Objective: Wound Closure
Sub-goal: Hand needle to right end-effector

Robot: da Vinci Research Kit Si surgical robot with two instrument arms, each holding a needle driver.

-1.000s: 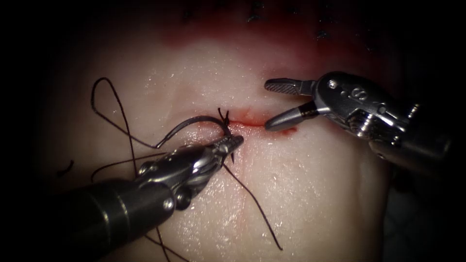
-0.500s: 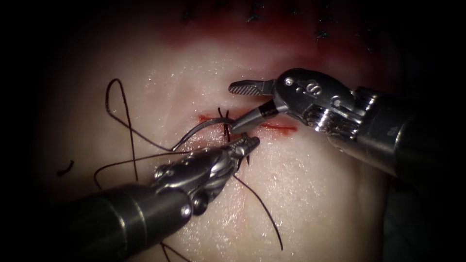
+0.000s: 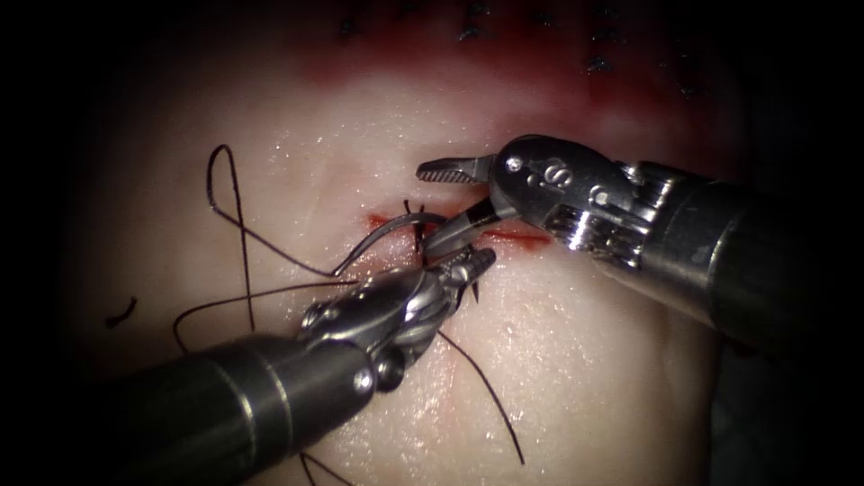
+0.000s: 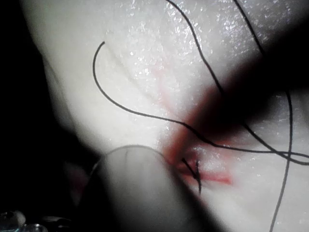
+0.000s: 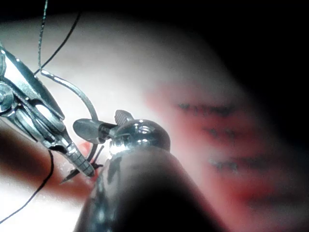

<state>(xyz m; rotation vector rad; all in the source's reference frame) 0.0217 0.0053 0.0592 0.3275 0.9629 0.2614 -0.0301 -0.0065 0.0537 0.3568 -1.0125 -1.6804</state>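
My left tool (image 3: 474,264) comes in from the lower left, its jaws shut on the curved needle (image 3: 382,228) close to the point. The point sticks out just past the jaws, clear of the tissue (image 3: 576,360). The needle's body arches up and left over the cut (image 3: 517,237), above a tied stitch (image 3: 414,212). My right tool (image 3: 425,207) stands open at the needle's arc, one jaw above it and one beside it, holding nothing. In the right wrist view the needle (image 5: 84,101) runs between the left tool (image 5: 79,164) and the open right tool (image 5: 104,123). Dark thread (image 3: 241,225) loops left of the cut.
Older stitches (image 3: 468,34) sit in a band of red fluid (image 3: 540,81) at the far edge. A short cut end of thread (image 3: 121,313) lies at the far left. A thread tail (image 3: 490,389) trails toward the near edge. The left wrist view shows thread (image 4: 145,115) across the cut (image 4: 212,178).
My right tool has moved left across the cut to the needle's arc, jaws still open. My left tool has shifted slightly right and up with the needle.
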